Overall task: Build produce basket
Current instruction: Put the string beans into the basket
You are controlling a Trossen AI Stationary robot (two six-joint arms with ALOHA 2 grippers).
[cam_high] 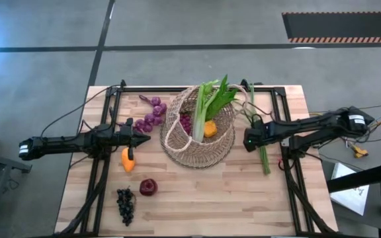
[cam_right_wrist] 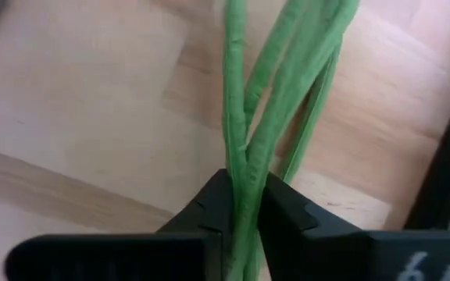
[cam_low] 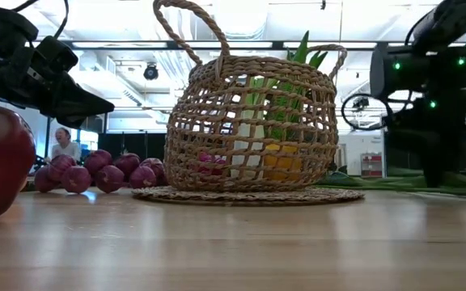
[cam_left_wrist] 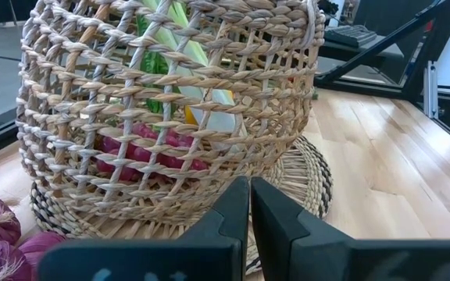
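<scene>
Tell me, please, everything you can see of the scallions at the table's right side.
The scallions are a few long, thin, bright green stalks lying flat on the wooden table, to the right of the wicker basket and apart from it. They run lengthwise along the table's right side. The right tool sits over their middle, its dark fingers pinched around two or three stalks; another stalk lies just outside the grip.

- basket (cam_high: pixel 200 142) mid-counter (cam_high: pixel 197 205), leek (cam_high: pixel 207 106) and orange fruit (cam_high: pixel 210 128) inside
- left tool (cam_high: pixel 139 138) beside the plump orange item
- right tool (cam_high: pixel 249 140) at the scallions (cam_high: pixel 264 155)
</scene>
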